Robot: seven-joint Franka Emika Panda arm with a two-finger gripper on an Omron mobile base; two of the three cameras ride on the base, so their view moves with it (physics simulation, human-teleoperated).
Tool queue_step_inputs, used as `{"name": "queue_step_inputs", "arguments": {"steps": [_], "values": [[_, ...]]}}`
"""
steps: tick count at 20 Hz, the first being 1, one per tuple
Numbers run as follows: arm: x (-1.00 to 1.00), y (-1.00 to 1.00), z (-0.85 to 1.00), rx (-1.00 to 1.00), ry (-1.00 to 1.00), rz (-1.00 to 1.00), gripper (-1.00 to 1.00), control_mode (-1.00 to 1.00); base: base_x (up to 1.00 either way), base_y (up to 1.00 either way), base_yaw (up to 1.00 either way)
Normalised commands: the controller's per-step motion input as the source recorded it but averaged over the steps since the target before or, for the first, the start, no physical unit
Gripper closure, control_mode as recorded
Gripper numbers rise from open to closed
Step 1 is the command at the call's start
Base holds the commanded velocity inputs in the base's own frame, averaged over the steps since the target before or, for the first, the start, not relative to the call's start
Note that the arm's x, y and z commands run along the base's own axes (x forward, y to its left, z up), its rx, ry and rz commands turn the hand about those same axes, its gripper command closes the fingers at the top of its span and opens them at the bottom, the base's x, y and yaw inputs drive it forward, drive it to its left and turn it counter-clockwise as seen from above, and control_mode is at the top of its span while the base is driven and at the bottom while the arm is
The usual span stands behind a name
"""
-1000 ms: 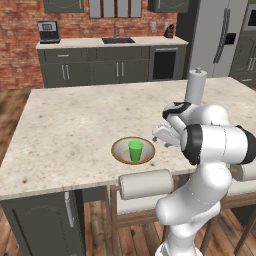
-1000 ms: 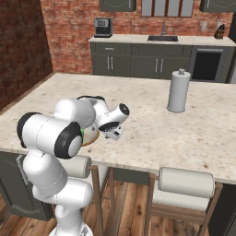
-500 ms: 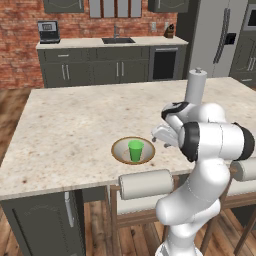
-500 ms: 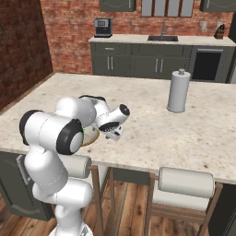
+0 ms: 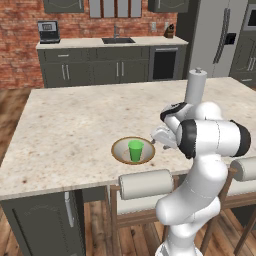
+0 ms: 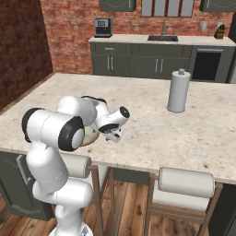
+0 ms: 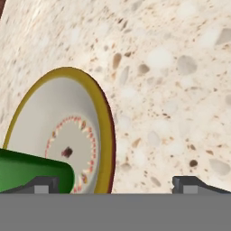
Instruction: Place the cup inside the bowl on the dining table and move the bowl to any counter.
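Hand view: bowl (image 7: 106, 135) between end effector (image 7: 115, 182) fingertips

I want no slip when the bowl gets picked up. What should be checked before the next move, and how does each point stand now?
1. Cup upright inside the bowl: ok.
2. Bowl flat on the dining table: ok.
3. Gripper open, fingertips wide apart: ok.
4. Gripper holding nothing: ok.
5. Fingers astride the bowl's rim: ok.
6. Counter has a bare stretch for the bowl: ok.
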Motion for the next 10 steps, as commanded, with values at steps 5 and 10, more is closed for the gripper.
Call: {"name": "queue_step_inputs", "arguments": {"steps": [5,10], "values": [[0.0,0.09,-0.08,0.0,0.0,0.0,-1.0,-1.0,0.0,0.0,0.0],[0.0,0.14,-0.04,0.0,0.0,0.0,-1.0,-1.0,0.0,0.0,0.0]]}}
